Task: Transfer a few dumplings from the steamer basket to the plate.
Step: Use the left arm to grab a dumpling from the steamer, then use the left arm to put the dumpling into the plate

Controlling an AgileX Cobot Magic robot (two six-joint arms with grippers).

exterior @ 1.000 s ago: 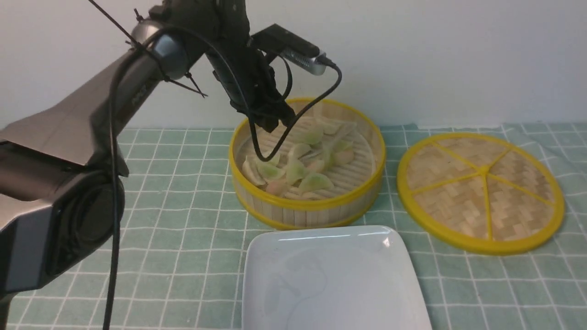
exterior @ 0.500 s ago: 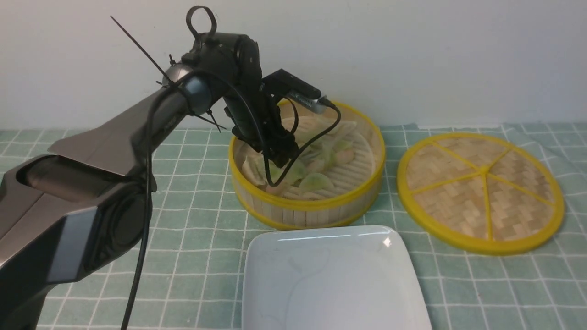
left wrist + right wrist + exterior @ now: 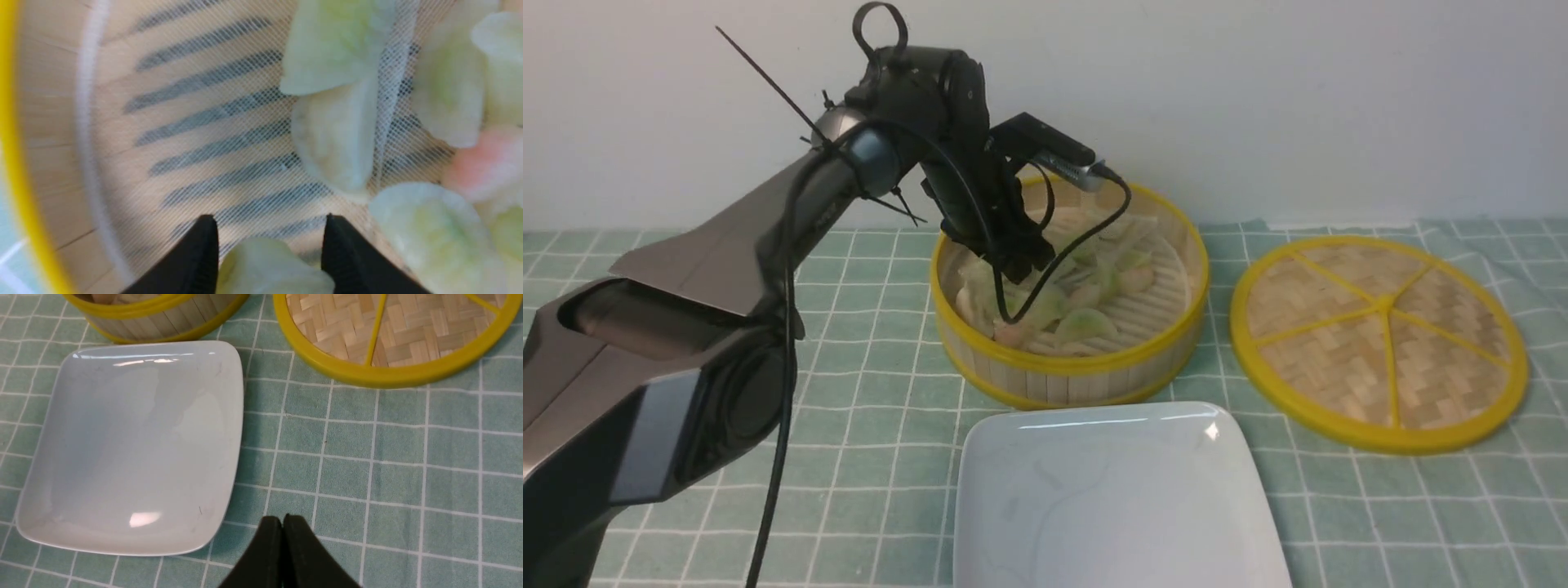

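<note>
The steamer basket stands mid-table and holds several pale green and pinkish dumplings. My left gripper reaches down inside its left half. In the left wrist view the left gripper has its jaws partly closed on a pale green dumpling that touches both fingers, just above the slatted floor near the basket's wall. More dumplings lie beyond it. The white plate sits empty in front of the basket. My right gripper is shut and empty, over the cloth beside the plate.
The flat woven yellow-rimmed lid lies right of the basket and also shows in the right wrist view. A green checked cloth covers the table. A white wall stands close behind the basket.
My left gripper dropped from above the basket's far rim down among the dumplings, then rose slightly. The dumplings on the left side shifted a little. Plate and lid are unmoved.
</note>
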